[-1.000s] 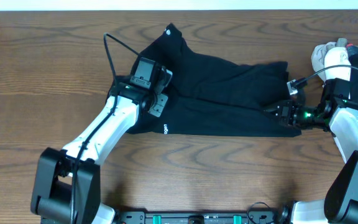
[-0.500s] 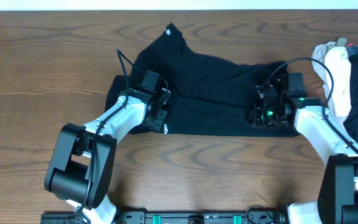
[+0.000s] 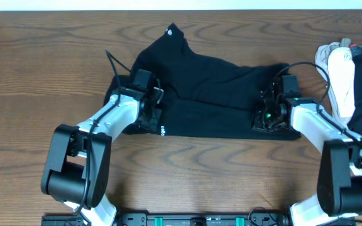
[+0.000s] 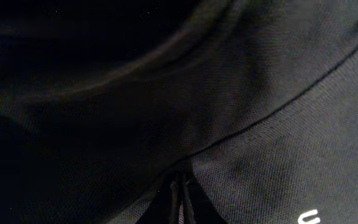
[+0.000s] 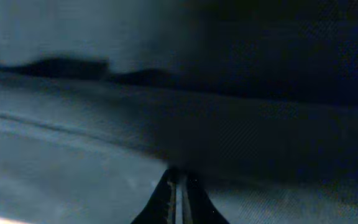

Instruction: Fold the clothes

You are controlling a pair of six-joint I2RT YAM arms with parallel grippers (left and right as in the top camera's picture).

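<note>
Black knit fills both wrist views, and only the overhead view shows the whole layout: the black shirt (image 3: 219, 88) lies spread flat across the middle of the brown wooden tabletop (image 3: 43, 75), its long side running left to right. One pointed corner sticks out at its far edge. A heap of other garments (image 3: 347, 69), white and dark, sits just off the shirt's right end.

The left claw (image 3: 151, 116) is down on the shirt's left end, beside the small white hem logo (image 3: 163, 130). The right claw (image 3: 263, 122) is down on the shirt's right end, near its front corner.

Up close, the left wrist view shows a fine weave, a thin seam (image 4: 278, 106) slanting across it and a corner of the logo. The left fingertips (image 4: 174, 202) are clenched together, with folds of cloth gathering at their tips. The right wrist view is dim and blurred. Its fingertips (image 5: 169, 199) are pressed tight together against the fabric, but whether cloth is caught between them I cannot tell.
</note>
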